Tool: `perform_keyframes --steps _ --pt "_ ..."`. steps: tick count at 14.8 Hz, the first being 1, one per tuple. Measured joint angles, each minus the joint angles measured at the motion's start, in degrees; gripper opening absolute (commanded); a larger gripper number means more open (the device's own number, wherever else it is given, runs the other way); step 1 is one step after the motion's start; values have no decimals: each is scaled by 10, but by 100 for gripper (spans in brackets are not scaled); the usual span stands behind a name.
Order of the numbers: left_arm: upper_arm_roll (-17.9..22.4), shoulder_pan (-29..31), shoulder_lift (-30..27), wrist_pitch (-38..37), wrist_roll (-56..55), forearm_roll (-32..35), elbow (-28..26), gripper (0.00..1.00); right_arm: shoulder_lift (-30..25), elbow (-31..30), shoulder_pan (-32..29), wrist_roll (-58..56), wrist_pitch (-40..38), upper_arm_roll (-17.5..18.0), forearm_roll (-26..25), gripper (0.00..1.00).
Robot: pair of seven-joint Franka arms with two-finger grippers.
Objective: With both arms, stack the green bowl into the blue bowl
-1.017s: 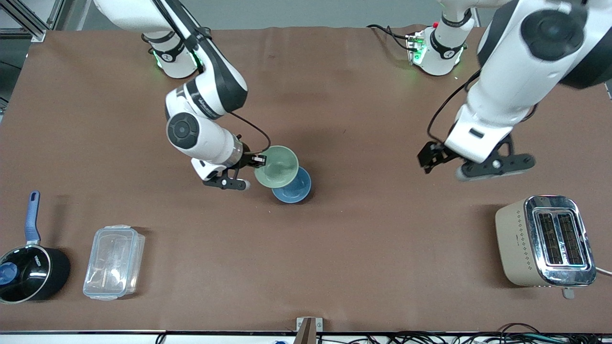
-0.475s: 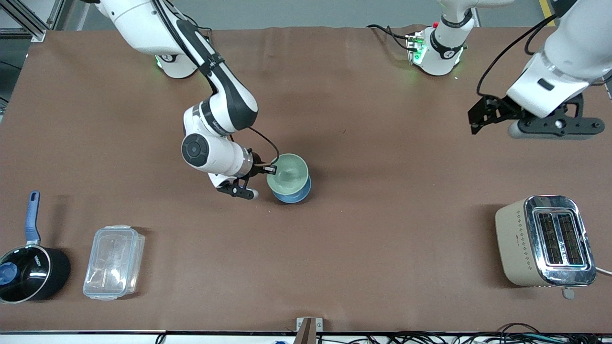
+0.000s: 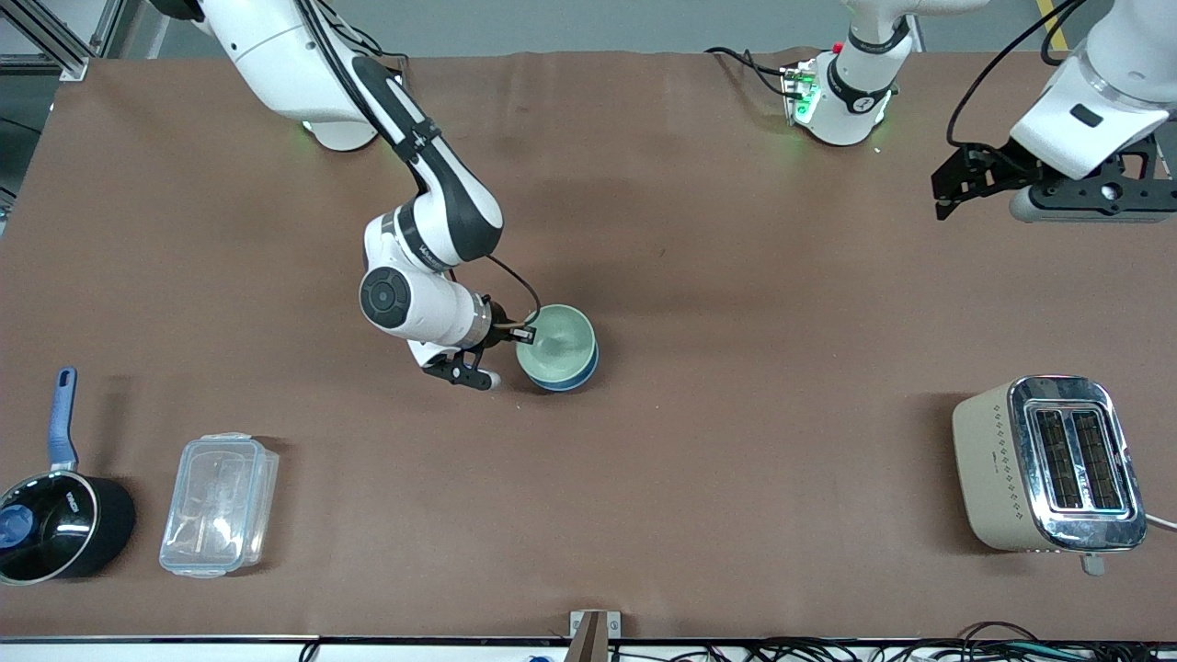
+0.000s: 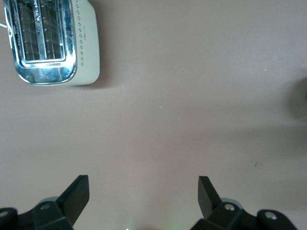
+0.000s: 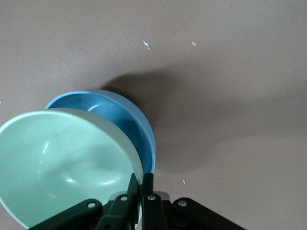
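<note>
The pale green bowl [image 3: 557,345] sits inside the sky-blue bowl [image 3: 577,377] at mid-table; only the blue rim shows under it. My right gripper [image 3: 522,336] is shut on the green bowl's rim at the side toward the right arm's end. In the right wrist view the green bowl [image 5: 62,163] lies tilted in the blue bowl [image 5: 129,124], and my right gripper [image 5: 142,181] pinches its rim. My left gripper [image 3: 940,195] is open and empty, raised high over the table near the left arm's base. In the left wrist view my left gripper [image 4: 144,189] has spread jaws with bare table between them.
A beige toaster [image 3: 1048,464] stands near the front camera at the left arm's end and also shows in the left wrist view [image 4: 48,40]. A clear plastic container [image 3: 219,504] and a black saucepan with a blue handle [image 3: 51,515] stand at the right arm's end.
My right gripper lowered the green bowl from above and beside the blue bowl down into it. My left arm rose and drew back toward its base.
</note>
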Motion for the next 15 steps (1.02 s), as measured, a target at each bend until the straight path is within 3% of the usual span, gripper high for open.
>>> perform_keyframes --steps 15 --pt "5 17 15 1 9 -1 -2 100 13 0 1 1 2 -3 13 7"
